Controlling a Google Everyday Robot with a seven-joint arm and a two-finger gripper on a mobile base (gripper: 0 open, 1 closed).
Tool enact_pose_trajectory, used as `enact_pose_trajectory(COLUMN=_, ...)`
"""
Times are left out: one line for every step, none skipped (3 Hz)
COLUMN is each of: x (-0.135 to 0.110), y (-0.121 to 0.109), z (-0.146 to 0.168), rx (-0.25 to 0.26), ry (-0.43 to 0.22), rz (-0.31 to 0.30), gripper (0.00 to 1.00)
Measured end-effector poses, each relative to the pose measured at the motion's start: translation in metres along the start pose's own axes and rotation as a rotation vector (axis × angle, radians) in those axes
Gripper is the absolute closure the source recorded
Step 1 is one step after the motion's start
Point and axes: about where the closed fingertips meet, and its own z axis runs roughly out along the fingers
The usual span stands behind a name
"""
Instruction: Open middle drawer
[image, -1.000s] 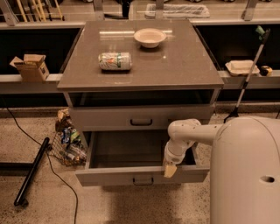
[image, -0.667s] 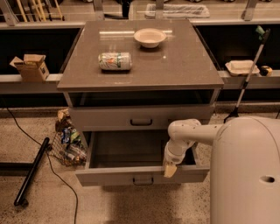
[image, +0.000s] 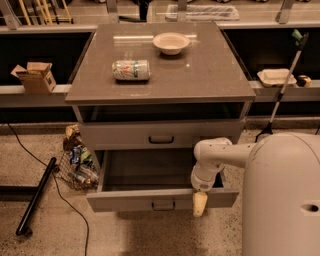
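The middle drawer (image: 125, 199) is pulled out from the grey cabinet, and its shallow inside shows no contents. Its flat grey front carries a small dark bar handle (image: 162, 205). My gripper (image: 199, 204) hangs from the white arm (image: 215, 155) over the right part of that front, right of the handle, tip pointing down and touching or just in front of the panel. The drawer above (image: 161, 135) is shut, with its own dark handle. Anything below the pulled-out drawer is hidden by it.
On the cabinet top (image: 200, 70) lie a can on its side (image: 131, 69) and a white bowl (image: 171, 43). A pile of trash (image: 77, 162) and a black pole (image: 35, 197) are on the floor to the left. My white base (image: 282, 195) fills the lower right.
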Motion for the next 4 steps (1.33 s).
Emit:
enact_pose_trajectory(x=0.013, y=0.022, z=-0.001, rx=-0.055, ry=0.038, rz=0.035, gripper=0.00)
enact_pose_trajectory(x=0.024, y=0.042, z=-0.005, rx=-0.097, ry=0.073, rz=0.072, gripper=0.00)
enact_pose_trajectory(x=0.030, y=0.059, z=-0.009, rx=-0.115, ry=0.099, rz=0.102, gripper=0.18)
enact_pose_trajectory(x=0.034, y=0.070, z=-0.013, rx=-0.115, ry=0.106, rz=0.113, gripper=0.41)
